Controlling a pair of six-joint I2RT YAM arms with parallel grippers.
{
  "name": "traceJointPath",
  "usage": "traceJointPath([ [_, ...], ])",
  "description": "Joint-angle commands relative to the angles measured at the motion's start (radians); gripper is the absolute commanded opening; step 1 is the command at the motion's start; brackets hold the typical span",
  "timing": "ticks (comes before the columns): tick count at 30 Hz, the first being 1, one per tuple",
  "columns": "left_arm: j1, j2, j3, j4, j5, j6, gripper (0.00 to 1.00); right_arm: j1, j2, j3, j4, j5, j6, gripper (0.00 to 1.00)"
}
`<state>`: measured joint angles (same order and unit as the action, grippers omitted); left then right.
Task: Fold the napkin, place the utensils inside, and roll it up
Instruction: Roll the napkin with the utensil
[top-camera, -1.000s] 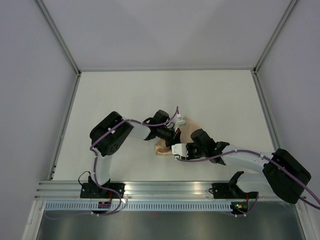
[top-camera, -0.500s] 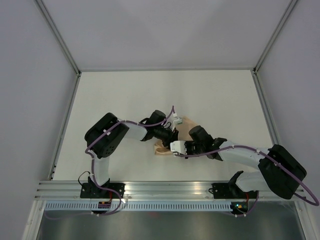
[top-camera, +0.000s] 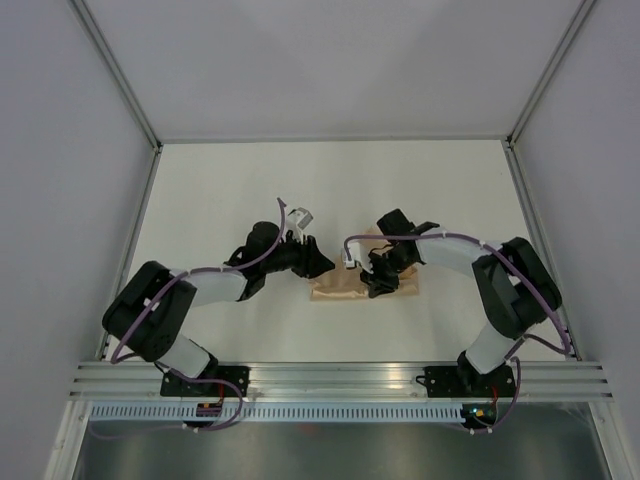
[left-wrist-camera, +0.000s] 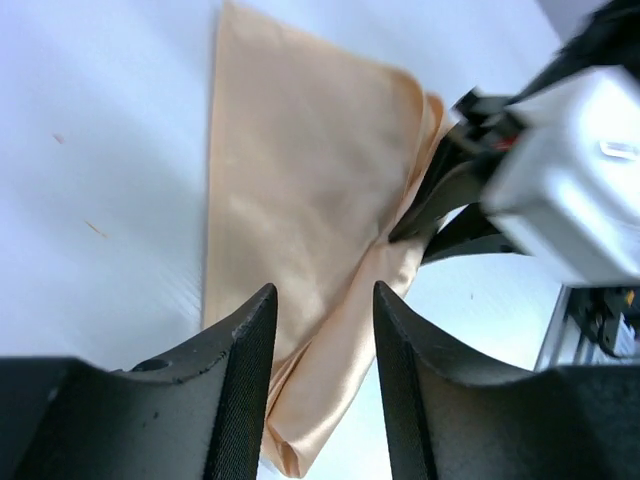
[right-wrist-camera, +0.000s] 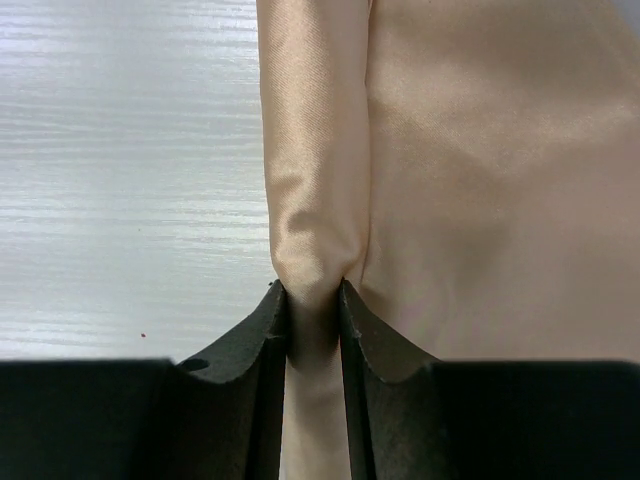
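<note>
The peach-orange napkin (top-camera: 340, 287) lies folded and partly rolled on the white table between both grippers. My right gripper (top-camera: 379, 284) is shut on a rolled fold along the napkin's edge (right-wrist-camera: 313, 250), with the flat cloth (right-wrist-camera: 490, 170) beside it. My left gripper (top-camera: 322, 268) is open and empty, its jaws just above the napkin's left end (left-wrist-camera: 300, 200). The right gripper's fingers (left-wrist-camera: 440, 200) show at the far end in the left wrist view. No utensils are visible; I cannot tell whether any lie inside the cloth.
The white table (top-camera: 250, 190) is bounded by grey walls with metal rails at left (top-camera: 130, 240) and right (top-camera: 530, 220). The aluminium base rail (top-camera: 330, 378) runs along the near edge.
My left arm has swung back to the left, off the napkin. My right gripper has stayed over the right part of the napkin. More of the napkin now shows between the grippers.
</note>
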<state>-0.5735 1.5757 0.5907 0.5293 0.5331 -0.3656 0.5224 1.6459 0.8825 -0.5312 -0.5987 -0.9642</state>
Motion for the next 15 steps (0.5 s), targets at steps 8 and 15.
traceJointPath([
  [8, -0.095, -0.272, -0.204, 0.296, -0.350, 0.227, 0.54, -0.114, 0.382, 0.282, -0.400, -0.115, -0.166, 0.01],
  [15, -0.322, -0.244, -0.186, 0.247, -0.562, 0.572, 0.57, -0.130, 0.457, 0.351, -0.446, -0.111, -0.157, 0.01],
])
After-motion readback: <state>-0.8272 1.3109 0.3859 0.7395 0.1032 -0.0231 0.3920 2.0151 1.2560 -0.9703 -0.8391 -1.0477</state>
